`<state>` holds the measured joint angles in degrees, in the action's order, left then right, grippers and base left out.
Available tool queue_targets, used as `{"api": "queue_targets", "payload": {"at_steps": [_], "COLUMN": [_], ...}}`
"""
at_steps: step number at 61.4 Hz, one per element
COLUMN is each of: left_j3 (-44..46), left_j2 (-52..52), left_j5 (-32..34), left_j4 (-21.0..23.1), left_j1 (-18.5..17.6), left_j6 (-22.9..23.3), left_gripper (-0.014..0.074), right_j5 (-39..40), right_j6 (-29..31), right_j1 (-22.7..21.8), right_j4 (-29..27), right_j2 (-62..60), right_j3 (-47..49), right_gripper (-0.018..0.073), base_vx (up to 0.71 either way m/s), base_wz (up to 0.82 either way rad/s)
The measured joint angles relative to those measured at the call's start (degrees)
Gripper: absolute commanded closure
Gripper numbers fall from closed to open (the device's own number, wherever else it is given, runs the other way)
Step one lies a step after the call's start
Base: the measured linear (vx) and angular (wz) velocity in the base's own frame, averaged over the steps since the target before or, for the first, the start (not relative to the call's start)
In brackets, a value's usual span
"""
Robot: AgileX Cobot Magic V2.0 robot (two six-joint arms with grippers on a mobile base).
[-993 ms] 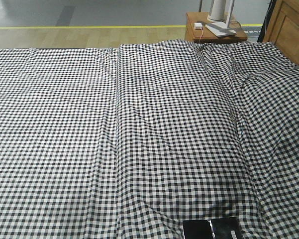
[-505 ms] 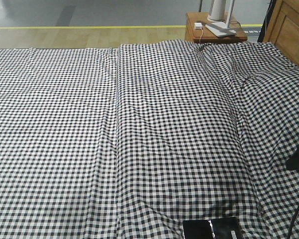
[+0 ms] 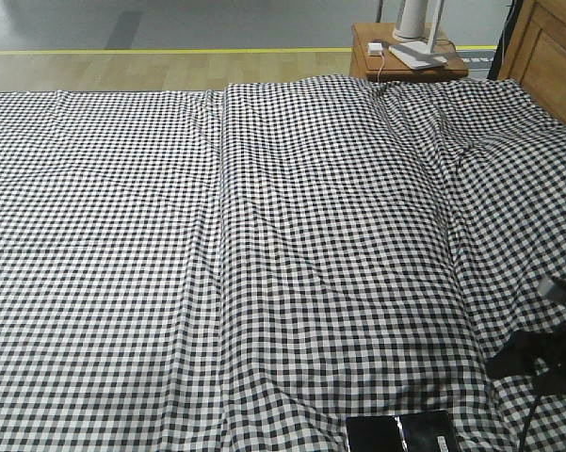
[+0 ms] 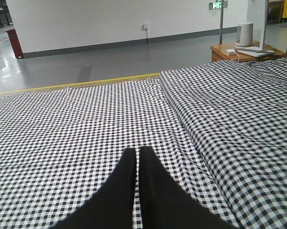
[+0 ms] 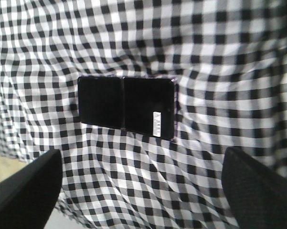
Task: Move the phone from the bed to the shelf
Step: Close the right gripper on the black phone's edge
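The phone (image 3: 402, 431) lies flat on the checked bed (image 3: 264, 235) at the near edge, glossy black with a white sticker. From above, the right wrist view shows the phone (image 5: 126, 107) whole. My right gripper (image 5: 143, 157) hangs over the cloth just short of it, open wide, with one finger (image 5: 26, 188) at each side and nothing between them. In the front view the right gripper (image 3: 525, 356) is a dark shape to the phone's right. My left gripper (image 4: 137, 150) is shut and empty, held well above the bed (image 4: 86, 124). The shelf is out of view.
An orange-brown nightstand (image 3: 405, 64) with a white lamp base (image 3: 416, 42) and a small white box stands past the bed's far edge. The wooden headboard (image 3: 551, 56) rises at the far right. Beyond the bed are a wood floor strip, a yellow line and grey floor.
My right gripper has come in from the right edge and moved down and left toward the phone. The phone and the left gripper have not moved.
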<state>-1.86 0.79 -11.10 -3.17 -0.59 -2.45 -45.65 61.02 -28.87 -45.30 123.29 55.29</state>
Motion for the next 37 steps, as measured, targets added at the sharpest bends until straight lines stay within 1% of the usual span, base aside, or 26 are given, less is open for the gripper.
{"api": "queue_targets", "payload": {"at_steps": [9, 14, 27, 37], "left_j3": [0.0, 0.0, 0.0, 0.0], "left_j2": [0.0, 0.0, 0.0, 0.0], "left_j5": [0.0, 0.0, 0.0, 0.0], "left_j4": [0.0, 0.0, 0.0, 0.0], "left_j1": [0.0, 0.0, 0.0, 0.0], "left_j6": [0.0, 0.0, 0.0, 0.0], "left_gripper": [0.0596, 0.0596, 0.0596, 0.0596], "right_j5": [0.0, -0.4, -5.5, -9.8], "right_j6": [5.1, 7.2, 8.4, 8.7], "right_j1": [0.0, 0.0, 0.0, 0.0], "right_j4": [-3.7, -4.9, -7.2, -7.4], "right_j2": [5.9, 8.7, 16.0, 21.0], "right_j3": [0.2, 0.9, 5.8, 9.3], "right_gripper": [-0.0061, -0.0057, -0.0047, -0.004], "base_vx": [0.0, 0.0, 0.0, 0.0], "base_wz": [0.0, 0.0, 0.0, 0.0]}}
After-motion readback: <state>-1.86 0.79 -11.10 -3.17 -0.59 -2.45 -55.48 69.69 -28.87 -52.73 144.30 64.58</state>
